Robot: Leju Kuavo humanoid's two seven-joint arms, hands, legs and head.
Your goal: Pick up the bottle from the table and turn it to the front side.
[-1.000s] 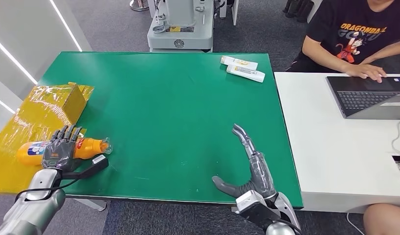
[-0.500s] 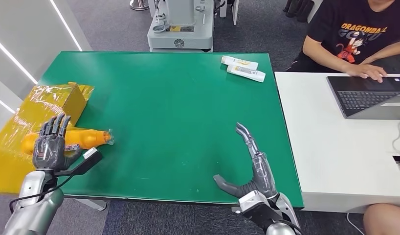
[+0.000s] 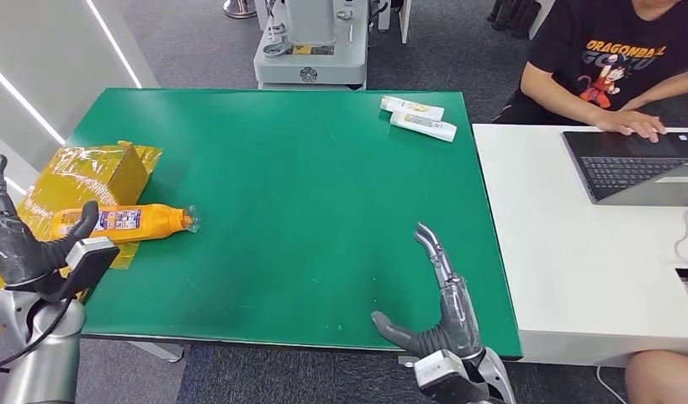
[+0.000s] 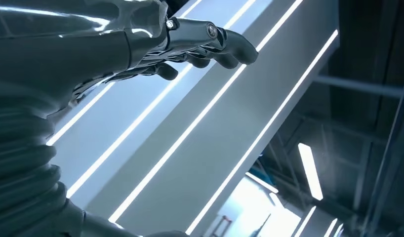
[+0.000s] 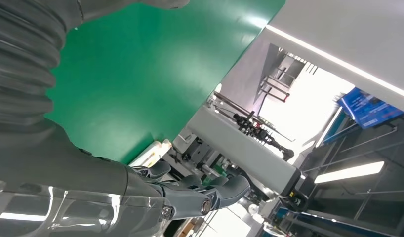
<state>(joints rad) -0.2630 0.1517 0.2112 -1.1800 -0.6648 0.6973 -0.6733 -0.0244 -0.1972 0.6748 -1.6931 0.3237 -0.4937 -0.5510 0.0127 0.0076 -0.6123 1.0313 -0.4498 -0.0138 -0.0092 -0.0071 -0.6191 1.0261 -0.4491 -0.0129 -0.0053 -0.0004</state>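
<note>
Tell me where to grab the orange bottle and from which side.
Grip the orange bottle around its labelled middle, coming from above with the left hand, the nearer one. It lies on its side, cap toward the table's centre, its wide body exposed from above; the narrow neck offers less hold.

— Silver arms are seen, each ending in a dark grey hand: left hand (image 3: 17, 244), right hand (image 3: 437, 307).
— A black cable and ribbed grey wrist covers are noted.

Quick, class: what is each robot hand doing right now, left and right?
Left hand: open, holding nothing, apart from the bottle.
Right hand: open, holding nothing, above the green table.
</note>
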